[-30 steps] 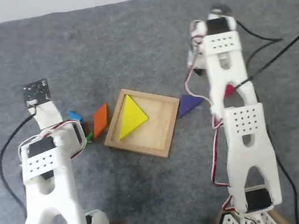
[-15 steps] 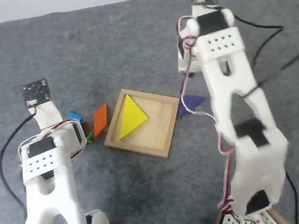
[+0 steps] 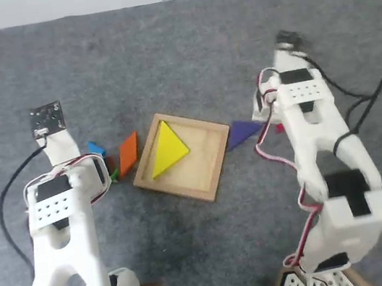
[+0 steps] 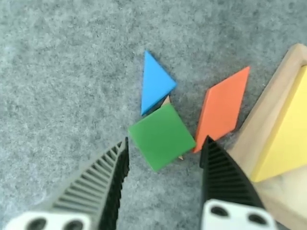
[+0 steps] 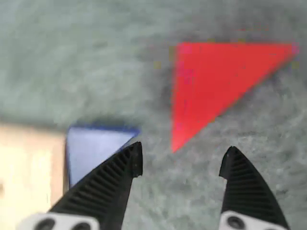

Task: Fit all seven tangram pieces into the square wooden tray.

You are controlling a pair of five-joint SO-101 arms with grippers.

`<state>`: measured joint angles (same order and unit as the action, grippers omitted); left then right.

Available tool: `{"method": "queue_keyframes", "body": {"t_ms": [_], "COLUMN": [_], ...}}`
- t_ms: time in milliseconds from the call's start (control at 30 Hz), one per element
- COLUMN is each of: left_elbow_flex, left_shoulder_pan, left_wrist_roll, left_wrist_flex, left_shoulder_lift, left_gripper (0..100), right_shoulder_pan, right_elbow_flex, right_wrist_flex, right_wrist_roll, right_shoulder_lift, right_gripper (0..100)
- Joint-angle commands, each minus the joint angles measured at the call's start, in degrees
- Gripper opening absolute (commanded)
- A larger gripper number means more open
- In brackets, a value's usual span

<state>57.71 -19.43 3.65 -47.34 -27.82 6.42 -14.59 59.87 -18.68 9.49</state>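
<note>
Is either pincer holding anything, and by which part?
Nothing is held: the left pincer is open over the green square, and the right pincer is open by the red triangle.

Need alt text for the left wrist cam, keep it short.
The left pincer, open, hangs over a green square on grey carpet. Just past the square lie a blue triangle and an orange parallelogram. Beside the parallelogram is a corner of the wooden tray with a yellow triangle inside.
</note>
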Motion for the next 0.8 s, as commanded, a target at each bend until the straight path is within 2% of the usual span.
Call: {"method": "queue_keyframes", "body": {"t_ms": [0, 267, 467, 633, 767], "left_elbow_flex": [-0.3, -0.3, -0.3, -0.3, 0.4], "left_shoulder_pan": [0.4, 0.4, 0.4, 0.7, 1.9], "left_wrist_roll": [-0.6, -0.6, -0.6, -0.6, -0.6], "left_wrist_flex": [1.0, 1.0, 1.0, 0.9, 1.0], "left_shoulder_lift": [-2.2, -2.2, -2.2, -2.2, -2.2], "left_gripper": [24, 24, 24, 24, 24], "right_shoulder_pan": [-3.1, -0.8, -1.1, -2.1, -3.5], "right_elbow_flex": [8.3, 20.2, 26.7, 29.5, 32.0], "right_wrist_flex": [-2.1, -2.5, -2.0, -2.3, -2.3], "right_wrist_roll": [-17.0, -24.4, -29.4, -31.9, -36.9], "right_shoulder_lift": [4.0, 15.0, 22.3, 24.4, 26.5], "right_gripper": [27.8, 28.6, 45.7, 46.0, 46.0]}}
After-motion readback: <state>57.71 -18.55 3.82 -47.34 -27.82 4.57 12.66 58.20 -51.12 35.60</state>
